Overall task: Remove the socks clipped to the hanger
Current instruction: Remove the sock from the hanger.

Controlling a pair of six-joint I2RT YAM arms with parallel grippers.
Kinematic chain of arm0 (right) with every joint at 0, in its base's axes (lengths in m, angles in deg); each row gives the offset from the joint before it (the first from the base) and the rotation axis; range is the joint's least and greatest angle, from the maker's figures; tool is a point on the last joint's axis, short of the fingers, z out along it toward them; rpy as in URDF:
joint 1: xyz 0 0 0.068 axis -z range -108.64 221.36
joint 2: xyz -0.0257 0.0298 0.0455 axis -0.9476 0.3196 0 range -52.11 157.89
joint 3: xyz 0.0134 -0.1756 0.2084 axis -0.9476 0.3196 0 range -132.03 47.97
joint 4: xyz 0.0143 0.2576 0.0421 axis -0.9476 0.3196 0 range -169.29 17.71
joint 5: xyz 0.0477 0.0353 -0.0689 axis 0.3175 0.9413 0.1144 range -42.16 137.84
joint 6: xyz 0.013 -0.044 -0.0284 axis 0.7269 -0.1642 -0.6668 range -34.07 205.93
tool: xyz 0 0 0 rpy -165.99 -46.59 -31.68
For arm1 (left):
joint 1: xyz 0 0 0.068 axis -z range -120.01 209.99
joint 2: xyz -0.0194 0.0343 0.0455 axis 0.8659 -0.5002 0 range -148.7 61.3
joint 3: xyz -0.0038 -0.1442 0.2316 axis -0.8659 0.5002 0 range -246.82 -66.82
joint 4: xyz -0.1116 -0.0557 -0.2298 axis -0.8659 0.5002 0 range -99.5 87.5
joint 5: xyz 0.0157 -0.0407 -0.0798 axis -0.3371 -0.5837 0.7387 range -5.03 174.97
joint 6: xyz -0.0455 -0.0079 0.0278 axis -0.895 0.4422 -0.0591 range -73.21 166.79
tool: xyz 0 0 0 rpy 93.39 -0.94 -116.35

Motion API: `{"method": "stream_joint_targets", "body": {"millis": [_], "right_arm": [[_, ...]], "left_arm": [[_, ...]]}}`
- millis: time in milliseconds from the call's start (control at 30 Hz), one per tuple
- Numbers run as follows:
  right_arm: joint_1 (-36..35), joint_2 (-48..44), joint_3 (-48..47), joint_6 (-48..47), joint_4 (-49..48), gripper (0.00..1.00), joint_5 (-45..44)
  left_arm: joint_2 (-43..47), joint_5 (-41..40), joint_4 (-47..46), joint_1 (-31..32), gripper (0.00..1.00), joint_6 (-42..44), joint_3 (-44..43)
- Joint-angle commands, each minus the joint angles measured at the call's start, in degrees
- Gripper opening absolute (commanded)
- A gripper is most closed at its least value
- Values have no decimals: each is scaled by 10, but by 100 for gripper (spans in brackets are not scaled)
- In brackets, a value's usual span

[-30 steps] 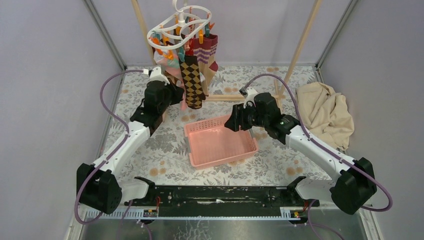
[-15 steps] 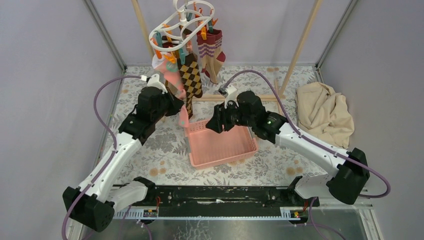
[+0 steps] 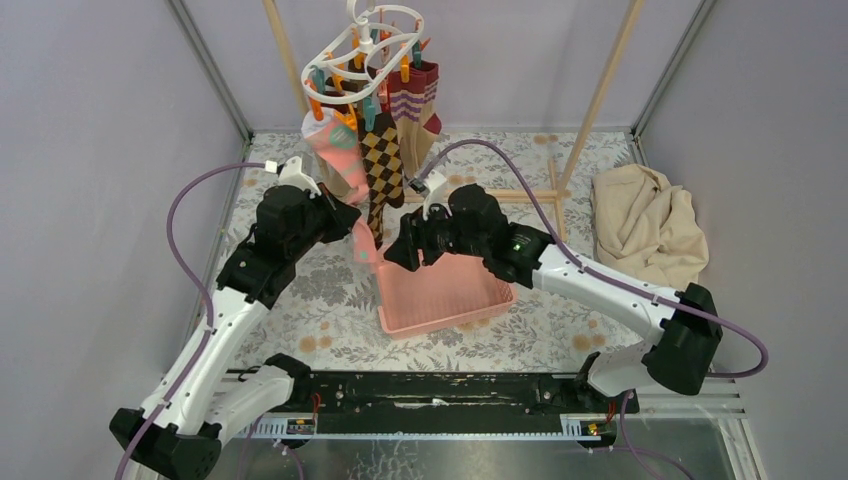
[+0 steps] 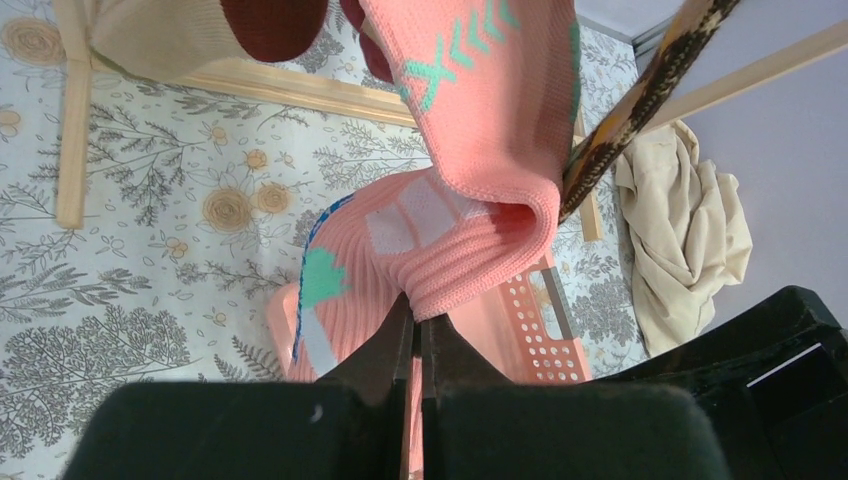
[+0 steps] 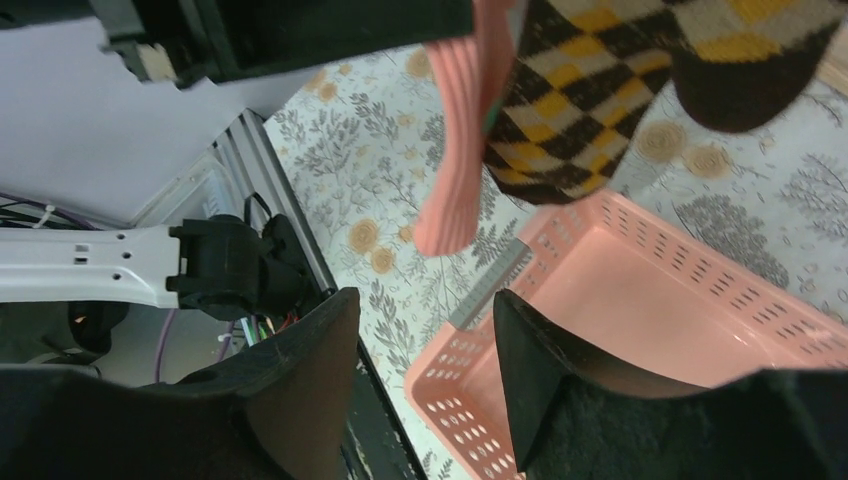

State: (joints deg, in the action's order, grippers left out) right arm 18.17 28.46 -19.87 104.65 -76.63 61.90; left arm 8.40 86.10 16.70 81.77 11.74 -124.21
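The hanger (image 3: pixel 365 45) dangles above the far edge of the bench (image 3: pixel 300 300), left of centre, with the socks (image 3: pixel 385 130) bunched under its clips. The left fingers (image 4: pixel 392 352) are pinched tight partway along the pink sock (image 4: pixel 480 120), which hangs slack from its clip down towards the basket (image 3: pixel 450 295) in the middle of the bench. The top of that sock looks clipped, so the pull isn't won yet. The right fingers (image 5: pixel 310 370) stand apart with nothing between them. They hover over the basket's far-left corner, just below the toe of the argyle sock (image 5: pixel 620 70).

This is light, soft, ribbed knit. It's floppy and stretchy, not fragile and not slippery, so a pinch bites well. My read is that it will stretch before the clip lets go, and the hanger swings freely and will tip towards any tug. A hold higher up, nearer the cuff and the clip, should waste less pull than one at the toe.

As for writing, the pink sock shows teal chevrons, a teal patch and white blocks, but no word I can read. There's no legible brand on the hanger or basket either. The beige cloth (image 3: pixel 650 225) sits well apart, near the far-right corner.
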Motion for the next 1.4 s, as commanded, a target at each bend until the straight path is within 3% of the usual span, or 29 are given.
{"method": "stream_joint_targets", "body": {"millis": [0,533,633,700,867,1100,1200,1367], "right_arm": [[-18,14,-47,3,-53,60,-19],[-48,123,-124,-2,-32,60,-73],[-49,131,-126,-1,-35,52,-70],[-49,131,-122,-1,-43,37,-59],[-49,116,-108,-4,-53,0,-53],[-49,68,-77,-18,-38,0,-68],[-49,44,-62,-23,-31,0,-78],[-49,9,-39,-32,-6,0,-88]], "left_arm": [[15,19,12,7,0,-16,-1],[46,31,42,13,0,-30,-18],[49,34,43,13,0,-31,-19],[50,36,44,14,0,-31,-17],[46,1,45,14,26,-12,-26],[-9,-69,97,13,72,44,-128],[-23,-95,102,13,97,58,-165],[-48,-134,104,10,99,78,-215]]}}
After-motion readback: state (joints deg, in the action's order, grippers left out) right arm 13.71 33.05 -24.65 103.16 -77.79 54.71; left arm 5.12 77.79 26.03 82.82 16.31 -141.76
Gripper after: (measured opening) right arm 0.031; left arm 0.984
